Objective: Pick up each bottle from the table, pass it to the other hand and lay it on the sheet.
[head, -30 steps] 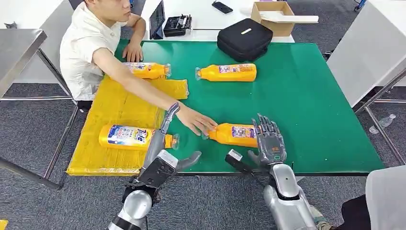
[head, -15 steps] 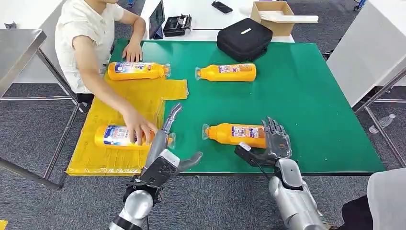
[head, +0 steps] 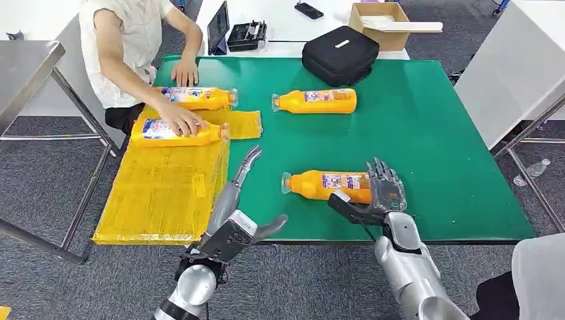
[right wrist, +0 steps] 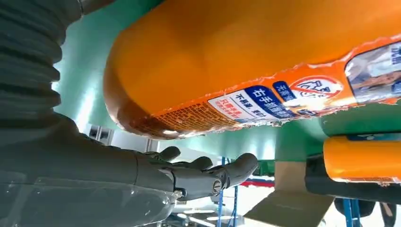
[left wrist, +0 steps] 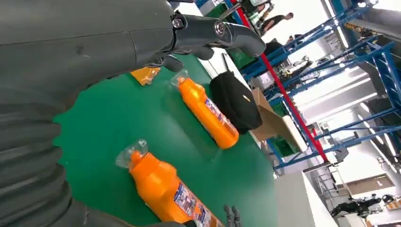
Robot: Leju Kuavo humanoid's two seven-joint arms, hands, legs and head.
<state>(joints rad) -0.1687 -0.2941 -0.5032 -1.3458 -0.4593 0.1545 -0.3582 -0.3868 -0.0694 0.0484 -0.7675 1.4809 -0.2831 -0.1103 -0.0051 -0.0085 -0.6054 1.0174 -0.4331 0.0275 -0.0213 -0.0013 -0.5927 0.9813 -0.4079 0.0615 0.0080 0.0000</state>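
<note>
My right hand (head: pixel 381 193): spread wide at the base end of the near bottle (head: pixel 328 186), thumb on my side, fingers (head: pixel 380 175) over the far side; nothing gripped yet. In the right wrist view the bottle's belly sits very close, but I cannot tell whether my palm touches it.

My left hand (head: pixel 234 210): open and holding nothing, fingers pointing out over the green table (head: pixel 433 133) near the sheet's corner.

Near bottle: lying on its side on the green, cap toward my left, well apart from the yellow sheet (head: pixel 166 193).

Far bottle (head: pixel 316 101): also lying on the green, near the black bag (head: pixel 340 53).

On the sheet: two more bottles at its far end; a person's hand (head: pixel 178 121) rests on the nearer of them (head: pixel 174 132).

How it should handle: smooth plastic with a glossy label, so probably slippery; round, so it may roll when nudged. It looks full, hence fairly heavy, stiff enough to squeeze firmly.

Where I would hold: around the wide body near the base, leaving the neck half free for my left hand to take.
</note>
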